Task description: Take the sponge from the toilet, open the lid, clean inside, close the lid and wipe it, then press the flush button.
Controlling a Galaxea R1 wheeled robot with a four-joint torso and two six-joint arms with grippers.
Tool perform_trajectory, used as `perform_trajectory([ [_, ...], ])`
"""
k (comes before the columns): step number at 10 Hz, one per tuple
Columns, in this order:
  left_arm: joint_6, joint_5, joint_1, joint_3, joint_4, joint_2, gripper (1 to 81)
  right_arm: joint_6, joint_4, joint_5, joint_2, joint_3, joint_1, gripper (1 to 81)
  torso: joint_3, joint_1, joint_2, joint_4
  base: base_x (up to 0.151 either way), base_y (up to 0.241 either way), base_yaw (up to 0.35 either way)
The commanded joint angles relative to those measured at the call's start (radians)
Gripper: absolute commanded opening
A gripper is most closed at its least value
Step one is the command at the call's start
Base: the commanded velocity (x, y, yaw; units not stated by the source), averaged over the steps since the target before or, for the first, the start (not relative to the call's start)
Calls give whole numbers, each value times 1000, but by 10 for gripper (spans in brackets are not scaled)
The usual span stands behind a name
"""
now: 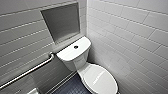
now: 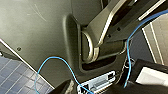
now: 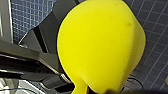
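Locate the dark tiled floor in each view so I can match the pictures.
Head view: the floor lies at the bottom edge, left of the toilet.
Left wrist view: the floor lies beyond the slanted edge of the robot's dark panel, near the blue cable.
Right wrist view: the floor is behind the sponge.
Shared landmark: the floor's grid of pale grout lines.

The head camera sits high and faces forward and down into a tiled corner, with the toilet (image 1: 86, 67) at mid range below centre. The left wrist camera sits hard against the robot's dark body panel (image 2: 37, 32). The right wrist camera faces downward, with the sponge (image 3: 100, 45) immediately before the lens. All three views share the dark tiled floor (image 1: 71, 88).
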Motion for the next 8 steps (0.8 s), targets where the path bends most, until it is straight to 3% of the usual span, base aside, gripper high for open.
perform_trajectory([
  [1,1,74,23,-22,4,7,811,-3,-30,-56,18,-38,-44,10,98,-64,98,0,0,0,0],
  [8,-2,72,20,-132,-2,65,811,-3,-64,-61,64,-87,-44,10,355,-228,347,0,0,0,0],
])
